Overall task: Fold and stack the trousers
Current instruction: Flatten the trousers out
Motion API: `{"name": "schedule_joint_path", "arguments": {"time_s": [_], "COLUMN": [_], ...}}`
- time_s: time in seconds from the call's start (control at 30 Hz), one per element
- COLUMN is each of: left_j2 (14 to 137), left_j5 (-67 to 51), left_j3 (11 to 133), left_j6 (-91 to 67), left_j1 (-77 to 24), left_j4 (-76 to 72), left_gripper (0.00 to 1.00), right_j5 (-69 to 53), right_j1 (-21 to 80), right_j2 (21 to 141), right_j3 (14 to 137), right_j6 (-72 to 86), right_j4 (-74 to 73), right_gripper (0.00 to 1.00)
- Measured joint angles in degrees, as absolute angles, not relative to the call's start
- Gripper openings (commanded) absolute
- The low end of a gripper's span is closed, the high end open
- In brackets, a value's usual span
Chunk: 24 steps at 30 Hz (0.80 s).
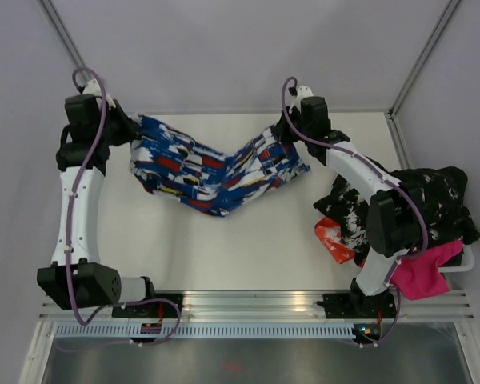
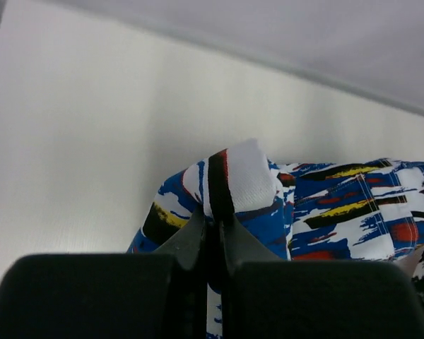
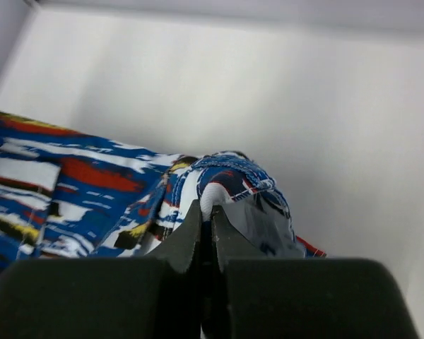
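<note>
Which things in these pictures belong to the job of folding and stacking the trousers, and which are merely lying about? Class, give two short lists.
Belonging to the job:
- the trousers
- the left end effector, shut on one end of them
- the right end effector, shut on the other end

Lying about, heaped on the right:
- black-and-white garment
- pink garment
- red-orange item

A robotics lab test cell, surely: a white desk boxed in by plain grey panels on metal struts, with a cabled left arm and right arm bolted to an aluminium rail.
</note>
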<state>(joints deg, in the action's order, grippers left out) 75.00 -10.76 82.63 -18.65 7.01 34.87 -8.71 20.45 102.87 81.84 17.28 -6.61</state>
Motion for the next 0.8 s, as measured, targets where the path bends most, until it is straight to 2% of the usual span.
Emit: {"name": "schedule_joint_path", "arguments": {"time_s": [0.1,0.2,0.23,0.27,0.3,0.33,0.47,0.67,0.8], "left_j2": [79.0,76.9,75.4,73.7,71.8,69.6,63.9,62.6,62.0], "left_j5": [-13.1,-14.0,-14.2,-14.3,-14.7,-14.7,-12.5,-16.1,-12.8], "left_j3": [95.4,98.1,97.6,96.5,94.7,92.2,82.7,71.2,66.0], "left_j6": [-14.1,-9.2,-7.6,-6.0,-4.9,-4.4,-6.1,-12.7,-15.9], "left_j1": [7.0,7.0,7.0,7.0,7.0,7.0,7.0,6.6,-4.1], "left_j4": [34.1,32.1,31.7,31.0,30.2,28.9,29.5,33.6,36.8], "left_gripper": [0.02,0.04,0.24,0.49,0.86,0.99,1.00,1.00,1.00], "right_j5": [-9.7,-10.3,-10.9,-11.7,-12.4,-13.4,-17.1,-19.2,-19.0], "right_j1": [20.3,20.1,20.1,20.0,20.0,20.0,20.0,20.1,20.9], "right_j2": [98.4,89.7,85.8,82.1,78.5,75.0,64.6,61.3,58.5], "right_j3": [87.4,83.7,81.8,79.9,77.6,75.2,61.7,41.0,37.2], "right_j6": [15.0,13.3,12.3,11.2,10.1,9.0,6.6,6.5,7.3], "right_j4": [-1.9,3.1,4.6,6.1,7.4,8.1,8.6,0.0,-4.3], "right_gripper": [0.00,0.00,0.00,0.00,0.00,0.00,0.00,0.00,0.00]}}
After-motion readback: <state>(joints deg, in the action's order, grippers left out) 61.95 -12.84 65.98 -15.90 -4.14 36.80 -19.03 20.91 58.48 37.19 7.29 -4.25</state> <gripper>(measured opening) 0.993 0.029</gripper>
